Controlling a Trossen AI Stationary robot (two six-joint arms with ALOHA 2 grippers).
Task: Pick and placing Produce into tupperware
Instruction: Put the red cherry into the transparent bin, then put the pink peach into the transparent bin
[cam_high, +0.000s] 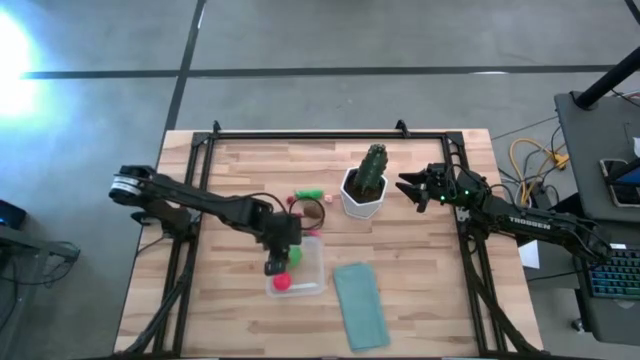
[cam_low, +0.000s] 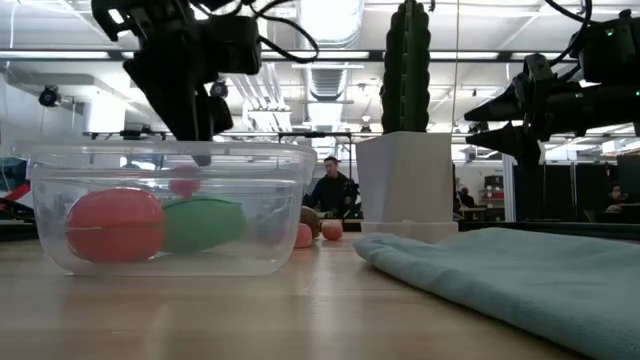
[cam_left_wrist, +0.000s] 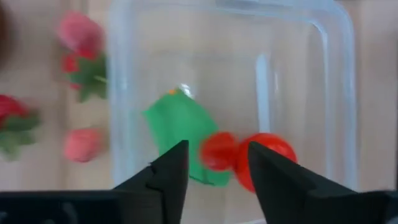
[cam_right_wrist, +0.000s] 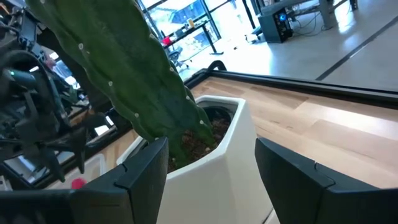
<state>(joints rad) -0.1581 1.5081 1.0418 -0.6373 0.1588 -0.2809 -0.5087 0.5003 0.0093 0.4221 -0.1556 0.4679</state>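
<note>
Left arm extends from the table's left edge toward centre, wrist angled downward — left gripper (cam_left_wrist: 212, 171) with fingers parted, nothing between them. Right arm waits at the right side — right gripper (cam_right_wrist: 211, 165) held level, fingers spread.

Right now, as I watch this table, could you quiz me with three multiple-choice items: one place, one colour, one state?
1. The left end effector hangs over: A the tupperware; B the cactus; C bare table.
2. The folded cloth is: A red; B teal; C white.
3. The right end effector is: A shut on fruit; B open, empty; C out of view.
1 A: the high view shows it above the tupperware. 2 B: plainly teal. 3 B: fingers apart beside the white pot.
</note>
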